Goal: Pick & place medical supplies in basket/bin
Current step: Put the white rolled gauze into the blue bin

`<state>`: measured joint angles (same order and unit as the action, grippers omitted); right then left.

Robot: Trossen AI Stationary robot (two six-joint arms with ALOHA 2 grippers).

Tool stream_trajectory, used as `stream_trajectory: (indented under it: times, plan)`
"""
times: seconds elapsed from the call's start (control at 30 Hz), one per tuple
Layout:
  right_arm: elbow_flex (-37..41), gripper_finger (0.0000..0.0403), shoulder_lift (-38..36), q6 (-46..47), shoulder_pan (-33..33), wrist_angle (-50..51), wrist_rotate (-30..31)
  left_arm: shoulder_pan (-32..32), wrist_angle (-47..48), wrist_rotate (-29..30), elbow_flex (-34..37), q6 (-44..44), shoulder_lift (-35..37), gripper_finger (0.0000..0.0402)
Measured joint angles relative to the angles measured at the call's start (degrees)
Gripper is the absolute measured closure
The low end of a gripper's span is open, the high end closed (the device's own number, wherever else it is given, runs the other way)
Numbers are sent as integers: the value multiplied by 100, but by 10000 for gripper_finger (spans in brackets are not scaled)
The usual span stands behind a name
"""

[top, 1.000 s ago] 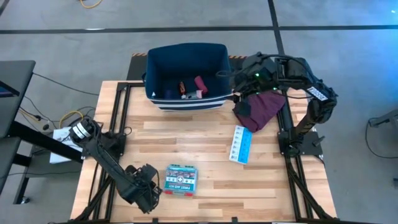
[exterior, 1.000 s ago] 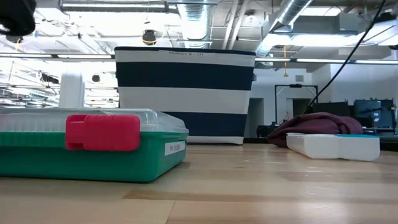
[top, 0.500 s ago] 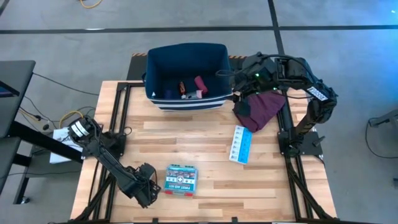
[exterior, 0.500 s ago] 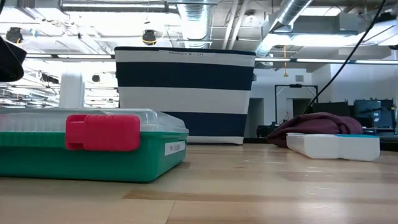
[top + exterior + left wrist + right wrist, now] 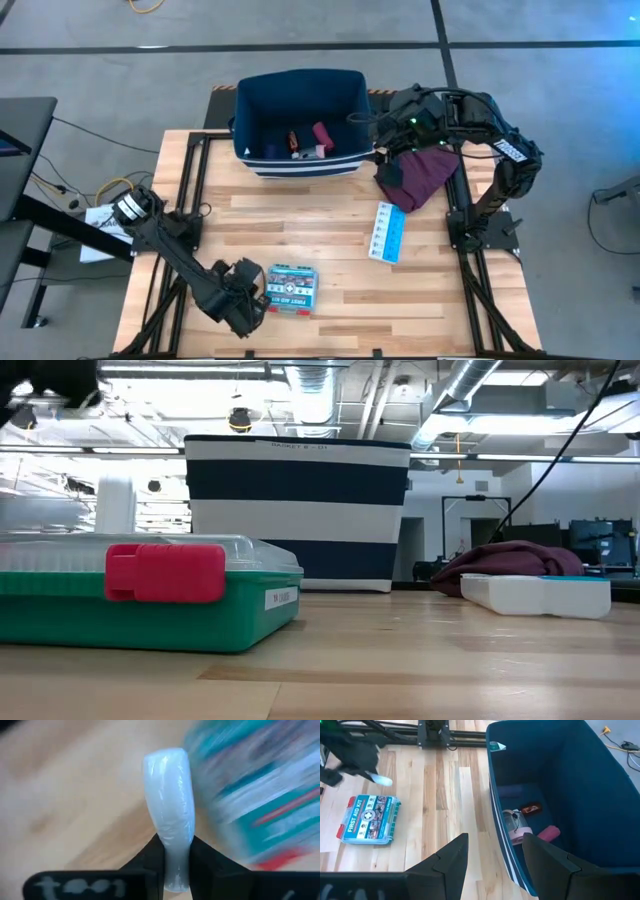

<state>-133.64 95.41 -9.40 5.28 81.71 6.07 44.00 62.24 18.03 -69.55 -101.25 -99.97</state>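
Left end effector [image 5: 176, 862] pinching glossy white stick [image 5: 168, 815], lower left, beside teal box [image 5: 291, 289]. Right end effector [image 5: 492, 855] spread over navy fabric bin [image 5: 298, 92]; maroon cloth [image 5: 425, 172] alongside.

Change from the earlier frames: the left claw [image 5: 252, 298] has moved across the table [image 5: 330, 215] toward the teal first-aid box [image 5: 291, 288], from a position off the box's left end to one just beside that end. Its fingers [image 5: 150, 857], previously wide, have drawn together on a pale whitish stick [image 5: 169, 815], seen in the left wrist view. In the low view, the dark arm at upper left has shifted inward along the top edge.
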Motion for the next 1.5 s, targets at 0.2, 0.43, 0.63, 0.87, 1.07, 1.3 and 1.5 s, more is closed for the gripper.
stream_trajectory:
  times: [0.2,0.43,0.63,0.87,1.07,1.3,1.5]
  plan:
    - [0,221,1,-109,0,43,-2,-491,1933,2479,-1550,906,479,350]
    - [0,221,0,-152,0,37,-4,-2583,1790,3668,-3158,4862,926,356]
    - [0,221,1,-113,-26,101,-14,-5298,-52,2246,-3503,7662,874,353]
    - [0,221,1,-163,-35,122,-15,-7306,-1188,-457,-3220,8350,-6,352]
    - [0,221,1,-389,-31,442,-13,-7588,-1359,-1112,-3219,9048,-833,346]
    - [0,221,1,-274,-31,470,-9,-7655,-1362,-1091,-3364,9678,-1203,302]
    - [0,221,1,-184,-31,484,-9,-7651,-1386,-1089,-3380,9781,-1147,263]
